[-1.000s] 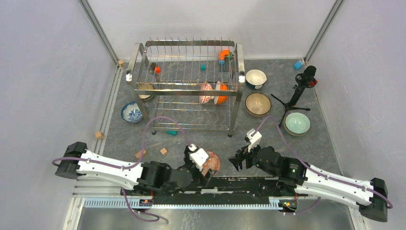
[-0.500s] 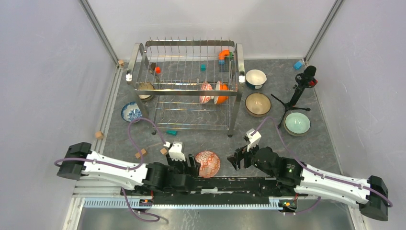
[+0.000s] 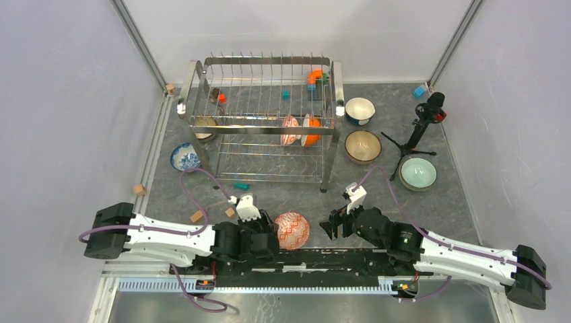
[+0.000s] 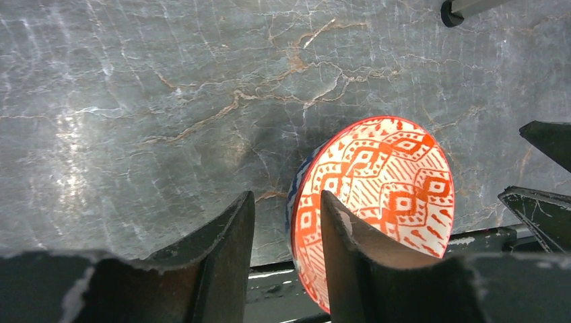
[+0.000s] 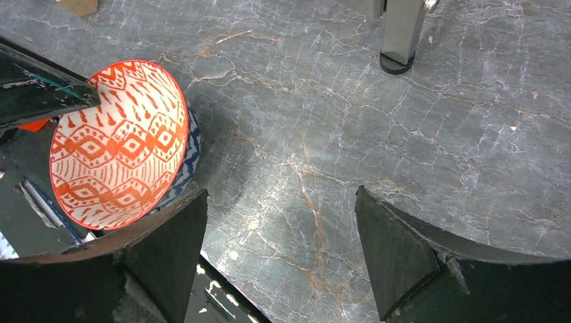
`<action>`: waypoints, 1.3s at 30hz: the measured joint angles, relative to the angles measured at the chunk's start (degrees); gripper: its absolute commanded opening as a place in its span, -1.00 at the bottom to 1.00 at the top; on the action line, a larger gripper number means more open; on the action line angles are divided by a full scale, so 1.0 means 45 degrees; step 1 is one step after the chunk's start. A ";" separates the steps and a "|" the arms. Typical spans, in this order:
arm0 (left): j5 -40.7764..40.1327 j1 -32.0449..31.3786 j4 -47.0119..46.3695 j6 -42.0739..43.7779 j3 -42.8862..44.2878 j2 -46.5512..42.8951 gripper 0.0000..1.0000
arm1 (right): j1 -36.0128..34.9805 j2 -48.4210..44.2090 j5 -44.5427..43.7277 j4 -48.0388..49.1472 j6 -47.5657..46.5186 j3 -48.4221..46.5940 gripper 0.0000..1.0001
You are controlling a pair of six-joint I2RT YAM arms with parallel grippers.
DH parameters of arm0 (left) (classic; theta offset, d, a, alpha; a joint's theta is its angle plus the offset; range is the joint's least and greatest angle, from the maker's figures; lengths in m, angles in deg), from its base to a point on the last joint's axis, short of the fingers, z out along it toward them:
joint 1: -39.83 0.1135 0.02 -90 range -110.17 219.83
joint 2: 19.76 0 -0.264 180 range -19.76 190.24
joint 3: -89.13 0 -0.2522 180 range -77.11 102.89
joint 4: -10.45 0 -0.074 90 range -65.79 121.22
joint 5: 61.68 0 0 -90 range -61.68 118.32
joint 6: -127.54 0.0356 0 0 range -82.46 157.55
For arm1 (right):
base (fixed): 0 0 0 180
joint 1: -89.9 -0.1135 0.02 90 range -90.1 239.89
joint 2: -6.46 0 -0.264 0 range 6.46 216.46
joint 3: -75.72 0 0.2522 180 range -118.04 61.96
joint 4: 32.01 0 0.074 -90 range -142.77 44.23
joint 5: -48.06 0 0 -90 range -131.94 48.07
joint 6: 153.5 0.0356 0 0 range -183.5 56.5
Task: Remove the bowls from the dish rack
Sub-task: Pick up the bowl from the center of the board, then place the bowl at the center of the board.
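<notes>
Lower centre of the top view: a round red-patterned ceramic bowl (image 3: 291, 231) sits on the grey marbled desk (image 3: 438, 202), already unloaded, between the arms.
Left gripper (image 4: 284, 202): jaws narrow, the bowl's rim between them but not yet gripped, so nothing is held.
Right gripper (image 5: 279, 195): wide and empty, probably free for the next fetch.
Upper centre: the chrome wire dish rack (image 3: 262, 126) props an orange bowl (image 3: 312, 131) and a red-and-white bowl (image 3: 290, 130) on edge.

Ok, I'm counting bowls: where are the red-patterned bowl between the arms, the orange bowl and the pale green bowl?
red-patterned bowl (image 3: 292, 231): top view, its patterned inside.
orange bowl (image 3: 314, 135): top view, its orange surface.
pale green bowl (image 3: 417, 172): top view, its inner floor.
</notes>
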 measured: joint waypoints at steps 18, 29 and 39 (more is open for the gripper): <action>0.1219 0.0636 -0.1166 0.1671 0.0325 0.1724 -0.96 | 0.0000 -0.0277 0.0029 0.0092 0.0049 0.0141 0.71; 0.0243 0.1282 0.3342 0.1467 0.1452 -0.0136 -0.96 | 0.0000 -0.0709 -0.0019 0.0097 -0.0010 0.0238 0.71; -0.0199 0.5260 0.6800 0.1574 0.1885 -0.3254 -0.96 | 0.0000 -0.0631 0.0029 0.0199 -0.0024 0.0714 0.72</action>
